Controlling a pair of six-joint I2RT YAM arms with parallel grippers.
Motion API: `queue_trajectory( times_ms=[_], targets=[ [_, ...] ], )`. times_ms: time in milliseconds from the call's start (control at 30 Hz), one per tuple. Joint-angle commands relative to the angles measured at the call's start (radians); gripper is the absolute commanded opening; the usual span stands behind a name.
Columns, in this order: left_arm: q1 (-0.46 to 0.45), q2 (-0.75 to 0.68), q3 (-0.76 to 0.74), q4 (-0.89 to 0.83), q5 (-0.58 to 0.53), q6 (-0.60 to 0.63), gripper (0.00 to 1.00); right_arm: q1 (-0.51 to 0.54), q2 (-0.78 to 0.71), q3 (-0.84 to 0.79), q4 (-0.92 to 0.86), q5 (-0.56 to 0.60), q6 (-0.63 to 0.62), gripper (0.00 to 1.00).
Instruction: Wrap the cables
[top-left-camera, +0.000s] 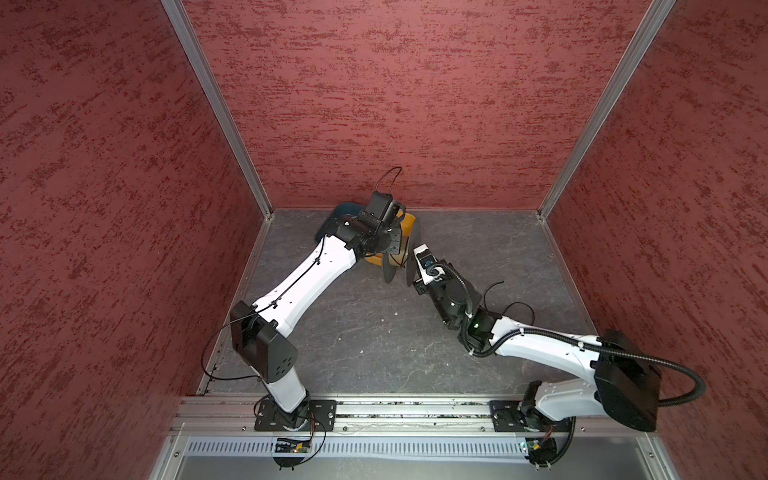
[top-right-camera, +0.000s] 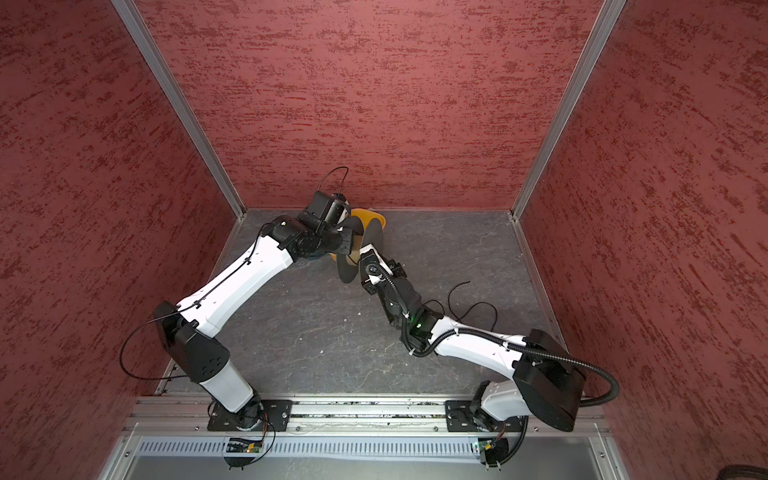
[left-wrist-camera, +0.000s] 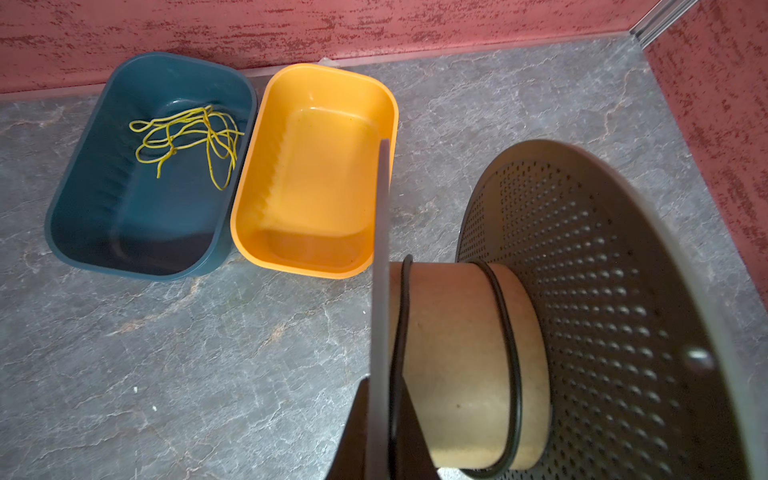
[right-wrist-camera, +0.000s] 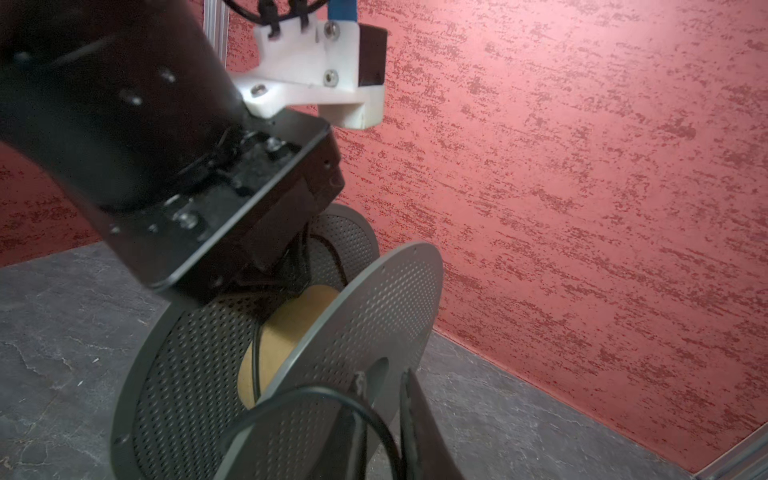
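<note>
1. Fingers (left-wrist-camera: 353, 436) of the left gripper (left-wrist-camera: 380, 399) pinch firmly the thin edge of one flange of the grey perforated spool (left-wrist-camera: 602, 311). This keeps the spool up in the air and leaves its brown cardboard core (left-wrist-camera: 457, 353) free for winding.
2. Right gripper (right-wrist-camera: 380, 395) moves beside the other flange. Its jaws stand slightly open, but I cannot tell whether they hold the cord looping there.
3. Thin black cable (left-wrist-camera: 513, 374) circles the core in two turns; more of it seems to lie on the grey stone-pattern floor (left-wrist-camera: 166, 353) near the right arm.
4. Dark blue plastic tray (left-wrist-camera: 62, 216), holding yellow-green strands (left-wrist-camera: 187, 137), and orange plastic tray (left-wrist-camera: 241, 216) stand by the back wall, out of the way.
</note>
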Motion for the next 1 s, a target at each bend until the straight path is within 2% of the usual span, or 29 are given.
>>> queue_trajectory(
  times_ms=[0,200,333,600,800,967],
  targets=[
    [-0.009,0.000,0.006,-0.017,-0.051,0.033,0.00,-0.035,0.005,0.105,-0.011,0.045,0.011,0.20],
    [-0.016,-0.035,-0.029,0.000,-0.050,0.055,0.00,-0.084,0.043,0.184,-0.134,0.012,0.073,0.18],
    [-0.017,-0.069,-0.045,-0.002,-0.032,0.086,0.00,-0.150,0.061,0.256,-0.290,-0.081,0.161,0.17],
    [-0.013,-0.166,-0.086,0.017,0.033,0.142,0.00,-0.322,0.112,0.342,-0.504,-0.384,0.314,0.15],
    [0.010,-0.237,-0.119,0.046,0.124,0.139,0.00,-0.439,0.138,0.319,-0.496,-0.616,0.418,0.15],
    [0.068,-0.290,-0.150,0.102,0.259,0.074,0.00,-0.485,0.192,0.301,-0.494,-0.700,0.450,0.16]
  ],
)
